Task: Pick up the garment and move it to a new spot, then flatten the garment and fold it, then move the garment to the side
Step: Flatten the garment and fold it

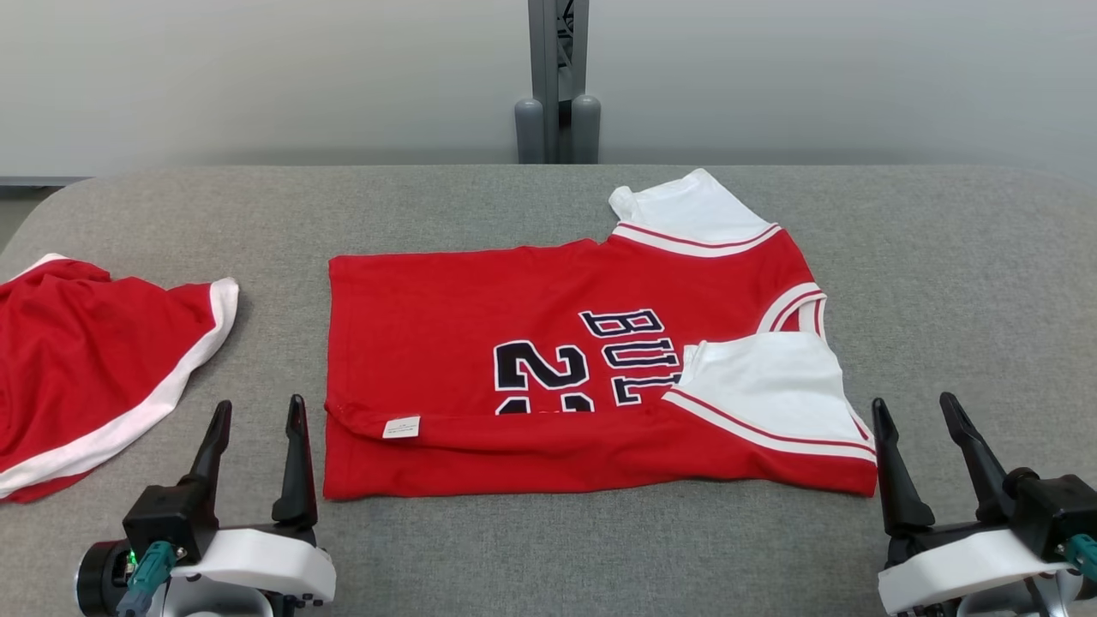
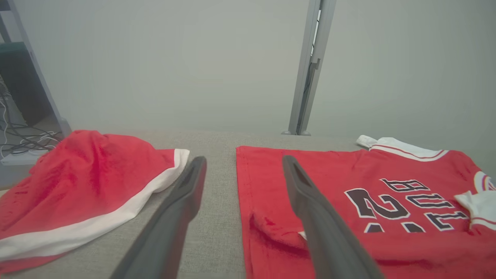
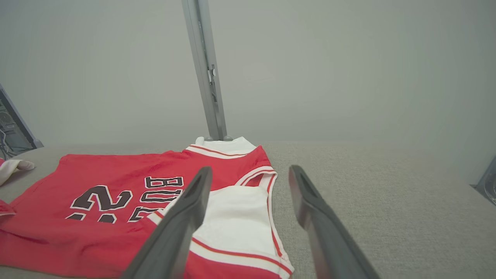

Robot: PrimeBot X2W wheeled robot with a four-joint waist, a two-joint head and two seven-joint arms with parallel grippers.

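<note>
The red basketball jersey (image 1: 514, 360) lies on the grey tabletop (image 1: 943, 257), near edge folded over, one white sleeve turned in. The left gripper (image 1: 260, 404) and right gripper (image 1: 913, 401) sit beside its near corners, jaws released and empty. Red shorts (image 1: 86, 360) lie to its left.

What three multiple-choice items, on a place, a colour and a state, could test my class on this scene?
1. Where does the red cloth lie from the jersey? A. to its left B. to its right C. on it
2. The jersey's sleeves are: A. black B. white C. blue
3. The left gripper and right gripper are: A. both shut B. one shut on the jersey C. both open
Answers: 1 A, a gap apart on its left; 2 B, white with red trim; 3 C, fingers spread, holding nothing.
</note>
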